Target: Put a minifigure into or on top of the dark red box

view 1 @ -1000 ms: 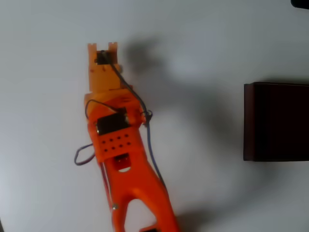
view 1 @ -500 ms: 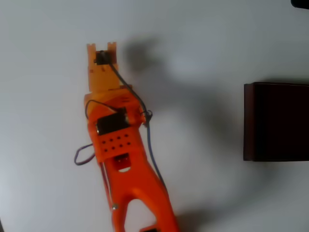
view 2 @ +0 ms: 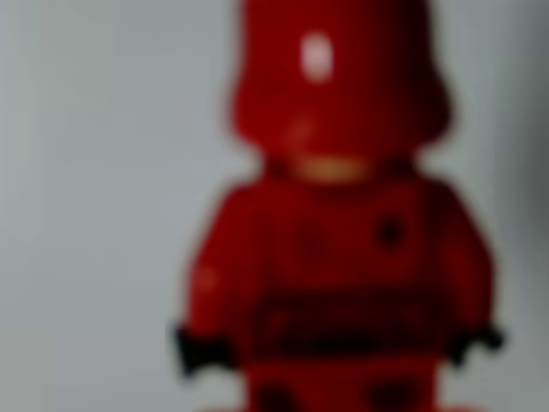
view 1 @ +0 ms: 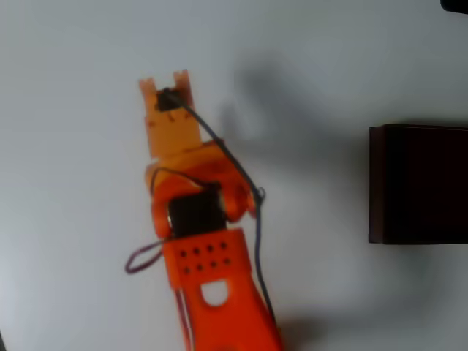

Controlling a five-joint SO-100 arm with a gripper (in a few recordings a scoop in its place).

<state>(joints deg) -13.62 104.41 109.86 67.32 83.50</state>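
The minifigure [view 2: 339, 249] is all red with black hands and stands upright, blurred and very close in the wrist view. It sits right at my gripper, with its legs cut off by the bottom edge. In the overhead view my orange gripper [view 1: 165, 86] points down over the left half of the table and hides the figure beneath it. The jaws are closed on the figure. The dark red box [view 1: 419, 183] stands at the right edge, far from the gripper, with its dark inside facing up.
The table [view 1: 322, 66] is plain pale grey. The orange arm [view 1: 212, 292] runs from the bottom edge up to the gripper, with dark cables looping beside it. Its shadow lies between the arm and the box.
The arm looks larger in the overhead view now and has shifted a little right and down, so it has risen from the table. The box has not moved.
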